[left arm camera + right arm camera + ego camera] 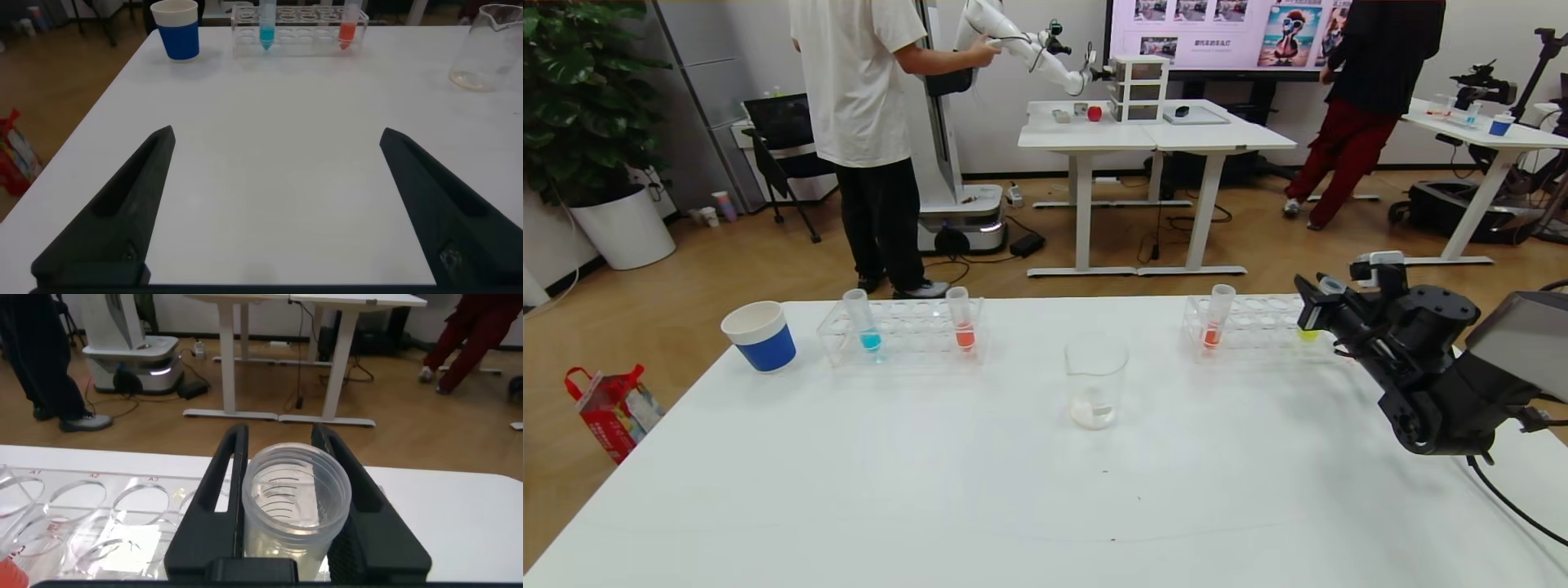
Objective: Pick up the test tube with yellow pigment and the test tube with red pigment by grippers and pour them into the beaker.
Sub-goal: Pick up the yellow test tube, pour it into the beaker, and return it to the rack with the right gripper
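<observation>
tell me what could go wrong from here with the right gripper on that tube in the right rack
1. The right gripper brackets the clear yellow-pigment test tube while it still sits in the clear plastic rack; a tilted lift could drag the rack or tip the neighbouring red-pigment test tube.
2. The small clear glass beaker stands well to the left; tilting the open tube early would spill onto the white table.

Yellow tube (1308,334) mostly behind right claw (1319,306)
</observation>
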